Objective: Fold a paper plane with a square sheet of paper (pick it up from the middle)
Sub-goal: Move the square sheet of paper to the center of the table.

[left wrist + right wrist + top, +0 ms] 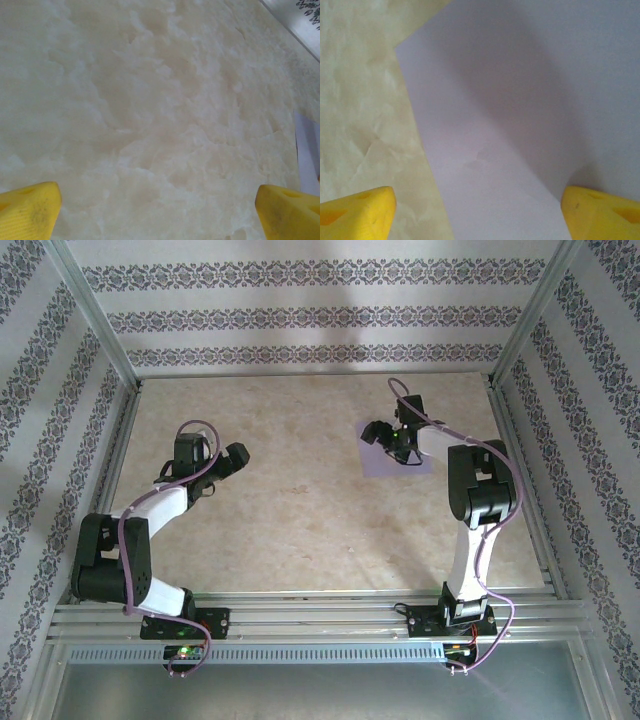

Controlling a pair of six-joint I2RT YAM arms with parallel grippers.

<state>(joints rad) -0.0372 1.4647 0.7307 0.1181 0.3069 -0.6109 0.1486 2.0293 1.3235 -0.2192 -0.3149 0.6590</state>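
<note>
**Now at the approach: the sheet is flat and not yet picked up**

Seen from above, the square sheet of paper (376,465) lies flat and unfolded on the far right part of the table (300,530), in front of the right arm. No crease shows on it, so I judge the task to be at its very first step: reaching in for the pick-up.

The right gripper (388,438) hangs over the sheet with its jaws wide apart and nothing between them. In its wrist view one yellow fingertip (357,212) stands over bare table and the other (602,212) over the paper, with an edge of the sheet running between the two. A soft darker band crosses the lavender surface. I cannot tell whether it is a shadow or a slight curl.

The left gripper (236,456) is also spread open and empty. It sits over bare table left of centre, well apart from the sheet. A sliver of the paper shows at the right edge of its wrist view.

The task asks for a grasp at the middle, and the right gripper looks to be straddling an edge. The next move therefore probably calls for shifting further onto the sheet, then coming down until both fingertips touch the paper. Thin paper lying flat offers nothing to grab, so the pinch would have to gather a small ridge as the fingers close.
</note>
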